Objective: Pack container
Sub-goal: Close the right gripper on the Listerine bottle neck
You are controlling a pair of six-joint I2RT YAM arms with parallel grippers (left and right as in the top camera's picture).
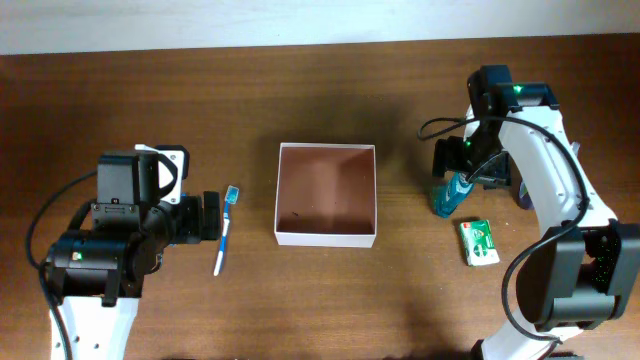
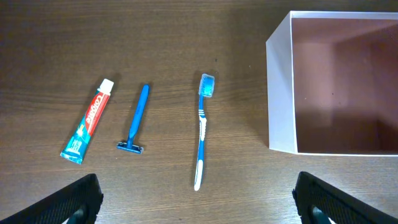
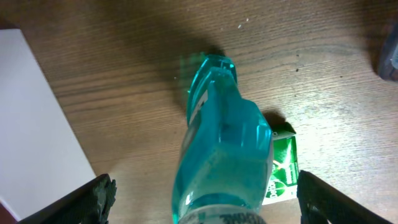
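The container (image 1: 326, 238) is a square white-walled box with a reddish-brown inside, at the table's middle; nothing shows in it. Its wall also shows in the left wrist view (image 2: 280, 93) and the right wrist view (image 3: 31, 137). A blue and white toothbrush (image 1: 225, 230) lies left of it. In the left wrist view the toothbrush (image 2: 202, 130), a blue razor (image 2: 137, 118) and a toothpaste tube (image 2: 88, 121) lie side by side. My left gripper (image 2: 198, 205) is open and empty, well above them. My right gripper (image 3: 208, 205) is open, its fingers either side of a teal bottle (image 3: 224, 155) without touching it.
A green soap box (image 1: 480, 242) lies right of the container, beside the teal bottle (image 1: 450, 195); it also shows in the right wrist view (image 3: 283, 168). A dark object (image 1: 523, 195) sits partly hidden behind the right arm. The razor and toothpaste are hidden under the left arm in the overhead view.
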